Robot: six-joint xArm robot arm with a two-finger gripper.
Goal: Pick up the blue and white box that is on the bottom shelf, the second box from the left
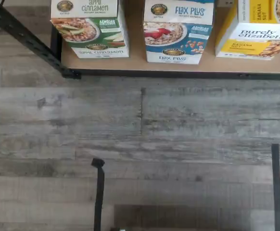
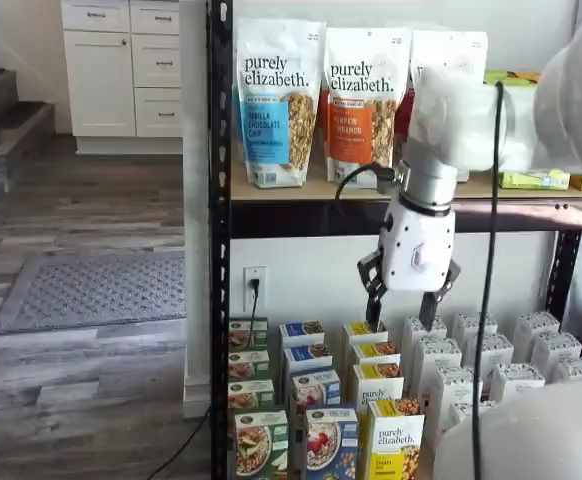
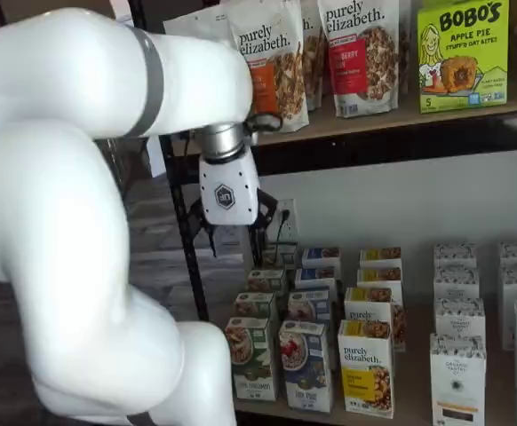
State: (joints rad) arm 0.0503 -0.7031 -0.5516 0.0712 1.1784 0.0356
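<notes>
The blue and white box [image 1: 178, 31] reads "Flax Plus" and stands upright at the front of the bottom shelf [image 1: 135, 61]. It sits between a green-and-white carton [image 1: 89, 29] and a yellow-and-white carton [image 1: 260, 31]. It shows in both shelf views [image 2: 331, 445] [image 3: 305, 364] at the front of its row. My gripper [image 2: 401, 320] [image 3: 238, 244] hangs open and empty, well above the box rows and below the upper shelf. A plain gap shows between its black fingers [image 2: 374, 305]. In the wrist view the box lies beyond a stretch of grey floor.
Rows of like cartons stand behind the front ones. White cartons [image 3: 458, 373] fill the shelf's right side. Granola bags [image 2: 276, 100] stand on the upper shelf above the gripper. A black rack post [image 2: 219, 250] stands at the left. A grey plank floor [image 1: 130, 125] lies in front.
</notes>
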